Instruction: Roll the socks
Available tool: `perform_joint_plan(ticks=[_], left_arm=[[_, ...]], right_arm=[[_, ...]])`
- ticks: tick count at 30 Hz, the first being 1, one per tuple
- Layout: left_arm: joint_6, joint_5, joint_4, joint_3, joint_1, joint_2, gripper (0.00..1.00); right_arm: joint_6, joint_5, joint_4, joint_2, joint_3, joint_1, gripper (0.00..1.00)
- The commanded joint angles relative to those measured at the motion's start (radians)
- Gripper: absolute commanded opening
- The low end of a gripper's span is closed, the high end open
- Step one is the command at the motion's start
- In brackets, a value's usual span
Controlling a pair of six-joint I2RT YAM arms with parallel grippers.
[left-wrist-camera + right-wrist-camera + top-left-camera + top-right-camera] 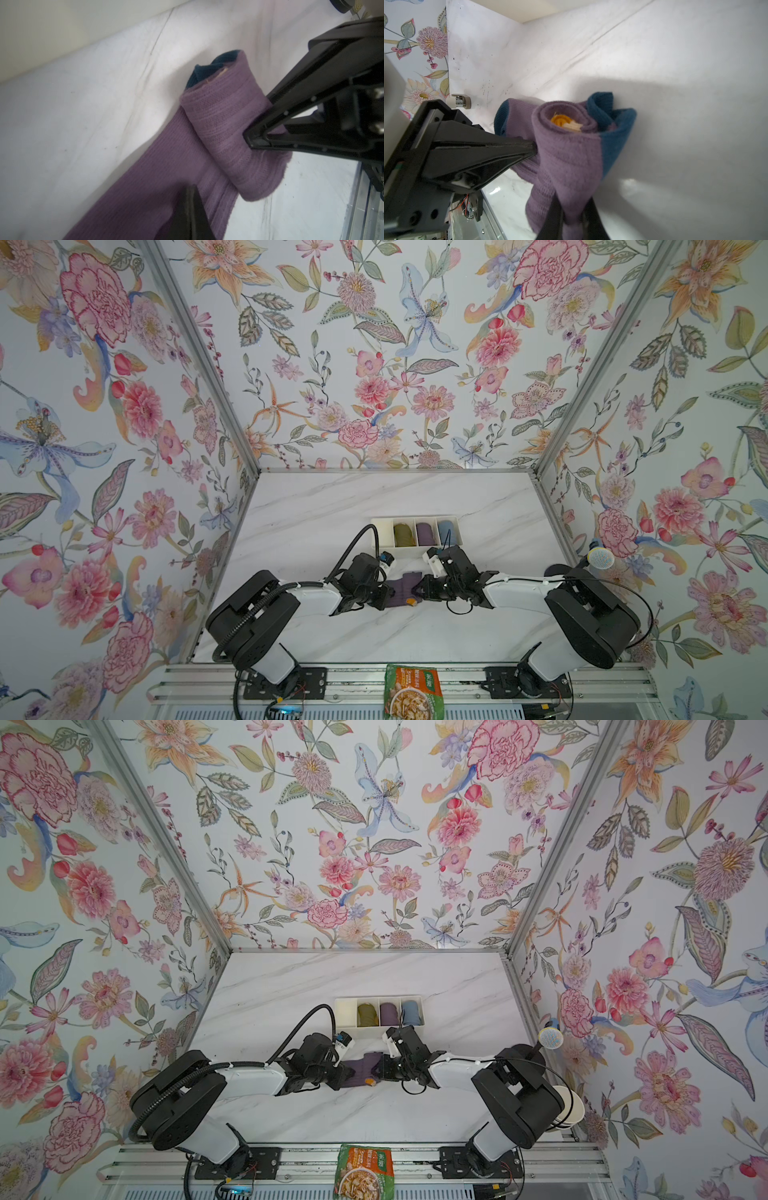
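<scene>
The purple ribbed socks (404, 592) lie mid-table between both grippers in both top views, one end wound into a roll (226, 133) with a mustard-yellow core (561, 120) and navy patches (614, 141). My right gripper (574, 205) is shut on the roll, purple fabric pinched between its fingers; it also shows as a black wedge in the left wrist view (252, 139). My left gripper (192, 188) is shut, its tips pressed on the flat unrolled part of the socks (145, 197) just beside the roll; no fabric shows between them. The right wrist view shows the left gripper (532, 148) against the roll's side.
A white divided tray (382, 526) stands just behind the grippers, holding an olive-green bundle (404, 533), a purple bundle (427, 533) and a light blue bundle (449, 531). A snack packet (413, 691) lies on the front rail. A microphone (600, 558) stands at the right wall.
</scene>
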Motion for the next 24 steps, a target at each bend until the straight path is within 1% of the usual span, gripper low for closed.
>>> perform_joint_plan(ticks=[1,8,13,18,24], left_arm=[[-0.005,-0.073,-0.063,-0.024,0.010,0.011,0.00],[0.005,-0.063,-0.062,-0.046,0.035,0.064,0.00],[0.003,-0.053,-0.042,-0.073,0.055,0.076,0.00],[0.003,-0.038,-0.019,-0.084,0.062,0.103,0.00],[-0.011,0.019,0.028,-0.081,0.061,0.122,0.00]], right_arm=[[-0.050,0.034,-0.101,0.000,0.026,0.005,0.11],[-0.181,0.036,-0.266,0.021,0.099,-0.013,0.11],[-0.240,0.062,-0.349,0.039,0.136,-0.018,0.10],[-0.261,0.110,-0.399,0.043,0.159,-0.016,0.10],[-0.235,0.152,-0.427,0.042,0.197,0.011,0.10]])
